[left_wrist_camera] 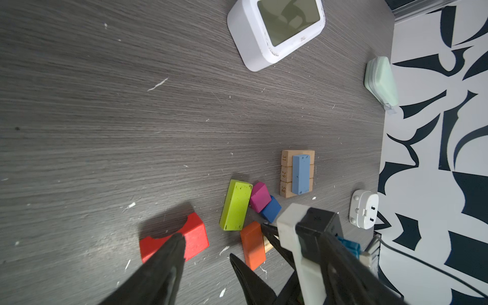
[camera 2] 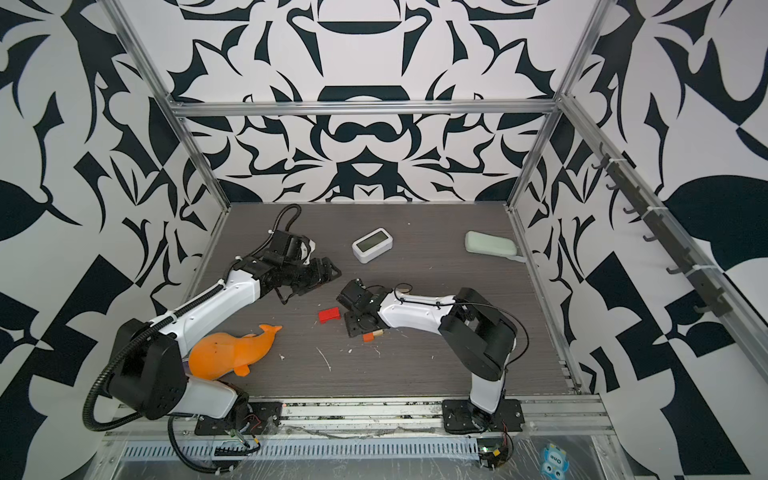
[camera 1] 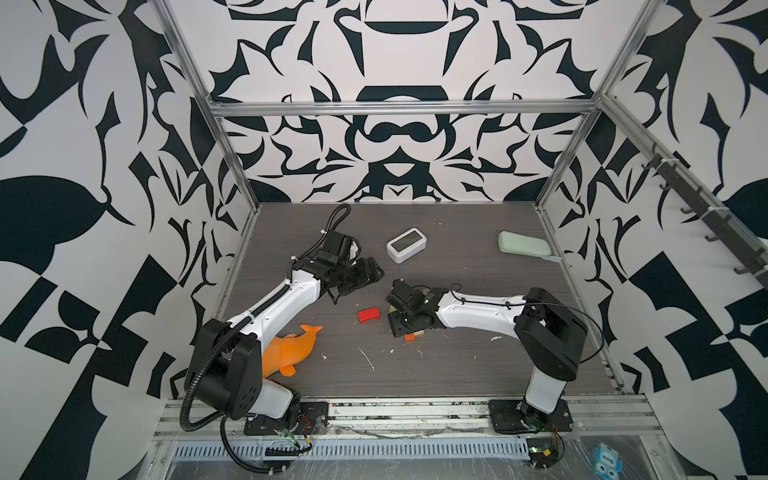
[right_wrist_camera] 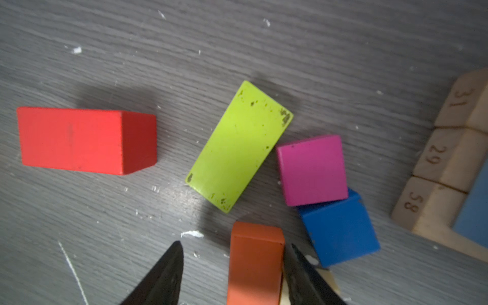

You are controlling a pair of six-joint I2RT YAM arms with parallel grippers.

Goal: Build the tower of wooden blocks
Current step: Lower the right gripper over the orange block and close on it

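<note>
Under the right arm, hidden in both top views but plain in the left wrist view, the tower (left_wrist_camera: 298,171) is barely started. Three tan bars (left_wrist_camera: 285,174) lie side by side on the tabletop (left_wrist_camera: 105,105) with one light blue bar (left_wrist_camera: 301,184) laid across them, and that's the lot so far. The rest is loose right beside it: a lime green bar (left_wrist_camera: 235,204), a magenta cube (left_wrist_camera: 259,196) touching a dark blue cube (left_wrist_camera: 272,209), an orange bar (left_wrist_camera: 253,245) with a tan piece (left_wrist_camera: 268,245) poking out next to it, and a red block (left_wrist_camera: 190,237) a bit further off by itself. So it looks like the base plus one bar is done and around six blocks are left to stack. The right fingers (right_wrist_camera: 303,272) straddle the orange bar, one against its side and the other with a gap, so they're partly open and not gripping it yet. The left fingers (left_wrist_camera: 163,264) hang spread wide near the red block, holding nothing. The white clock (left_wrist_camera: 274,31) and orange dolphin (camera 1: 295,349) sit well apart from the build.
</note>
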